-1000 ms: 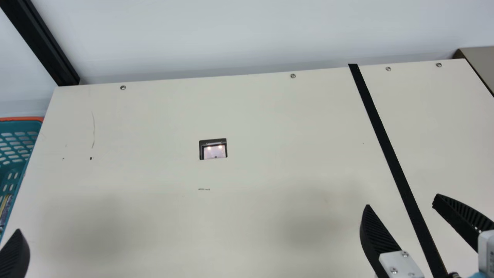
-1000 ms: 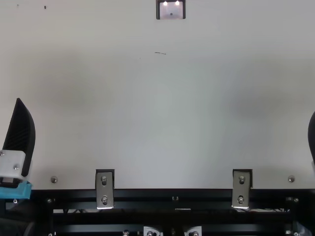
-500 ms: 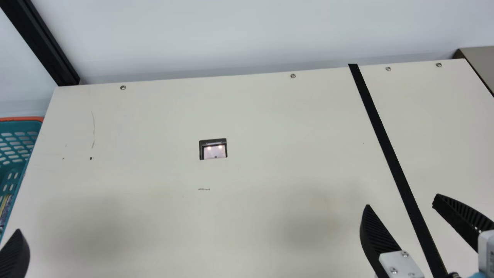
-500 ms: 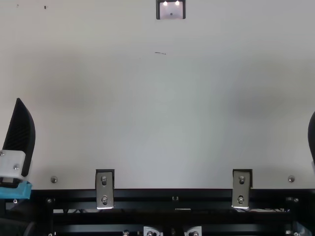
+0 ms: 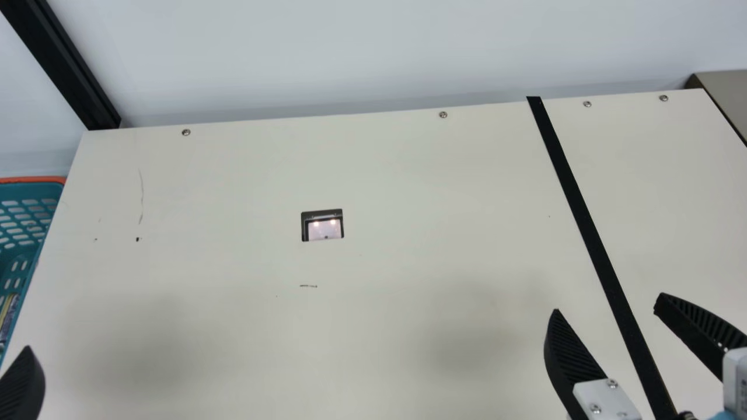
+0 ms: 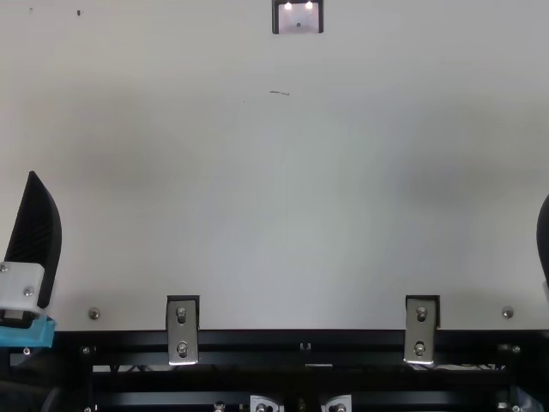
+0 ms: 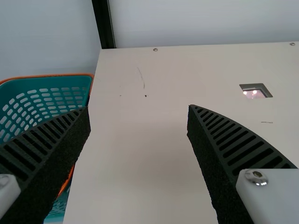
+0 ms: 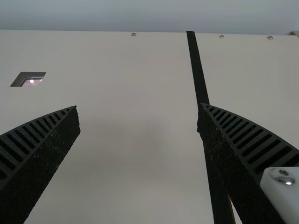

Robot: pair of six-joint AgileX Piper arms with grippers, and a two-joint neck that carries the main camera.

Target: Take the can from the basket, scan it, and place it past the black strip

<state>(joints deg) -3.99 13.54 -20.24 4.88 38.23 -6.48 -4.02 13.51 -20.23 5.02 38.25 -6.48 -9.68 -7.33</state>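
Observation:
At the main view's left edge is the teal basket [image 5: 29, 195], orange along its rim; a blue-and-yellow item [image 5: 8, 318] lies partly visible inside, and I cannot tell if it is the can. My left gripper [image 6: 36, 236] is at the top view's left edge; in its wrist view the left gripper [image 7: 138, 108] stands open beside the basket [image 7: 56, 84], nothing between its fingers. The scanner window [image 5: 323, 226] glows in the table. My right gripper [image 5: 607, 303], open and empty, straddles the black strip [image 5: 583, 216]; its wrist view shows the right gripper [image 8: 138, 107] too.
The cream table [image 5: 408, 175] ends at a pale wall [image 5: 373, 52], with a black post [image 5: 64, 64] at the far left corner. A brownish surface [image 5: 726, 99] adjoins the far right corner. Metal brackets [image 6: 182, 330] sit on the table's near edge.

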